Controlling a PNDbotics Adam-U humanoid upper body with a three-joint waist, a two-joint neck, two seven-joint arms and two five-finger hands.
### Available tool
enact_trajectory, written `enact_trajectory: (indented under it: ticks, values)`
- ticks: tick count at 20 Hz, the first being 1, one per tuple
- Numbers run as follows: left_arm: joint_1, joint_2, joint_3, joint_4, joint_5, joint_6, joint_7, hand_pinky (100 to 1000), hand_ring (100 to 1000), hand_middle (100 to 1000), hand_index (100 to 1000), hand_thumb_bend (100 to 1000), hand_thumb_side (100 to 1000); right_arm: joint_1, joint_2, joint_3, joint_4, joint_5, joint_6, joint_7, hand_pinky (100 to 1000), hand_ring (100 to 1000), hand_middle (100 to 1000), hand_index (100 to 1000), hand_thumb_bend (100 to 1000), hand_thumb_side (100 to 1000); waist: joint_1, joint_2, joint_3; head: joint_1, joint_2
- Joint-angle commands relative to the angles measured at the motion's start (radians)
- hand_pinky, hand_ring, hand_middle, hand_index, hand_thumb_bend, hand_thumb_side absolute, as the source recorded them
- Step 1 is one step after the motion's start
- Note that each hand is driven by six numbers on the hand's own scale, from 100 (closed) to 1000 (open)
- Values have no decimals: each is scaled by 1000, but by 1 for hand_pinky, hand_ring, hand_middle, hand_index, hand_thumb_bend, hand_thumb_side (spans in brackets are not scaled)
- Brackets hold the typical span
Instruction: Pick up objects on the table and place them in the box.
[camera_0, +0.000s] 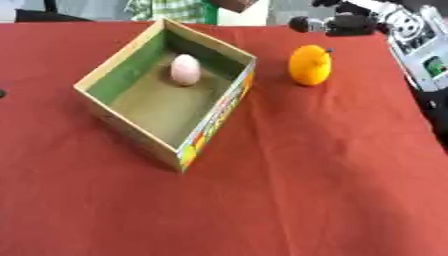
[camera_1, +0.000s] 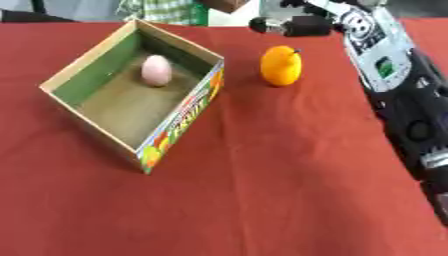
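Note:
An open cardboard box with green inner walls and a colourful printed side stands askew on the red tablecloth, left of centre. A pale pink egg-shaped object lies inside it near the far corner. An orange fruit sits on the cloth to the right of the box. My right hand reaches in from the upper right, just beyond the orange and above it, its black fingers stretched out to the left and holding nothing. A dark fingertip of my left hand shows at the left edge of the left eye's view.
My right arm, black with a silver-white casing, runs down the right edge of the table. The red cloth stretches bare across the near half. A small dark fingertip shows at the left edge.

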Motion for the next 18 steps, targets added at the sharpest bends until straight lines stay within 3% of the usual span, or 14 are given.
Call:
enact_trajectory:
  ticks: [1, 13, 18]
  values:
    - [-4, 15, 9, -20, -4, 0, 4, 576, 584, 637, 729, 100, 647, 0, -49, 1, -5, 16, -13, 16, 980, 1000, 903, 1000, 649, 765, -2, -24, -1, 7, 4]
    - [-6, 10, 8, -20, -3, -1, 3, 576, 583, 640, 729, 100, 647, 40, -46, 4, 75, 79, -26, -11, 960, 988, 878, 1000, 670, 705, 0, -19, 4, 9, -8]
    - [-9, 6, 5, -20, -1, 0, -1, 575, 583, 640, 728, 100, 647, 31, -24, 8, 116, 98, -40, -58, 928, 953, 830, 1000, 577, 609, 1, -14, 10, 3, -12]
